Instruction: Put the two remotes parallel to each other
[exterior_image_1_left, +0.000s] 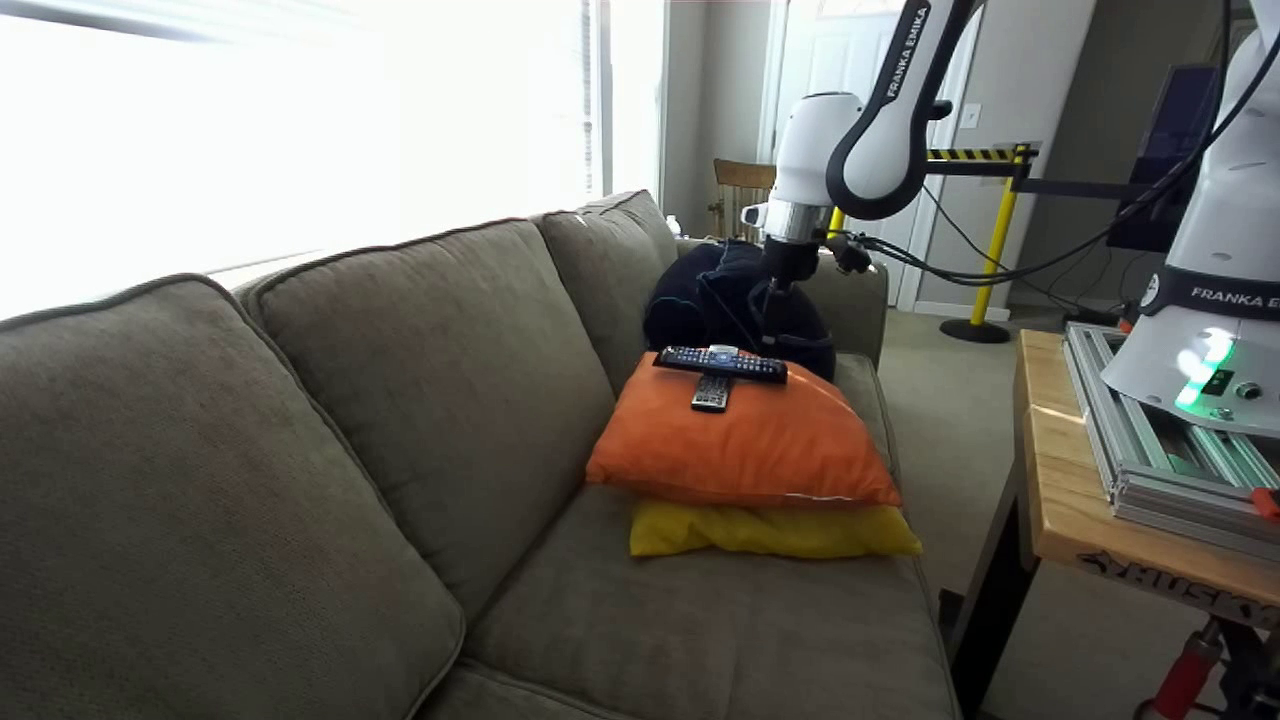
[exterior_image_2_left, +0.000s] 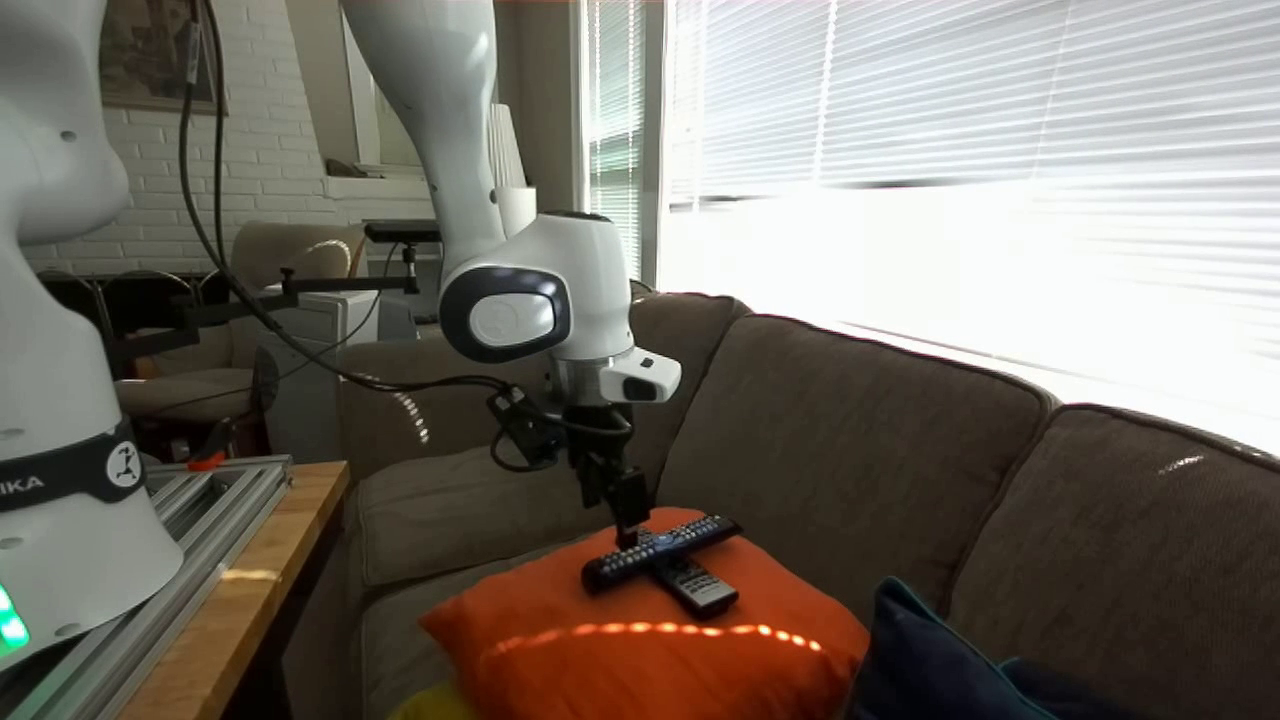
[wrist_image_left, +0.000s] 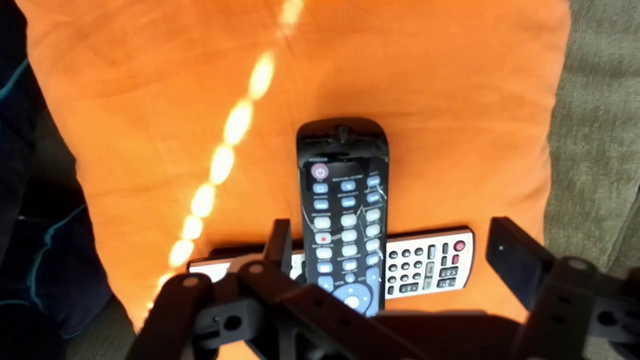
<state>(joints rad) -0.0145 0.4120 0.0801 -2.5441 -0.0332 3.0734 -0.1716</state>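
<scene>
1. Far left, wrist view: dark blue bundle (wrist_image_left: 70, 285) with teal edging, beside the orange cushion (wrist_image_left: 450, 125).
2. Silver-faced remote (wrist_image_left: 422, 265) on that cushion; long axis roughly left to right, red-button end pointing right.
3. Black remote (wrist_image_left: 347, 215) lying across it, covering its middle, nearly square to it; power-button end points to top of view.
4. Gripper (wrist_image_left: 397, 250) overhead, jaws wide apart; one finger (wrist_image_left: 280, 243) overlaps the silver-faced remote in view, just beside the black one. Contact: cannot tell.
5. Right edge: grey-brown sofa (wrist_image_left: 595, 125).
</scene>
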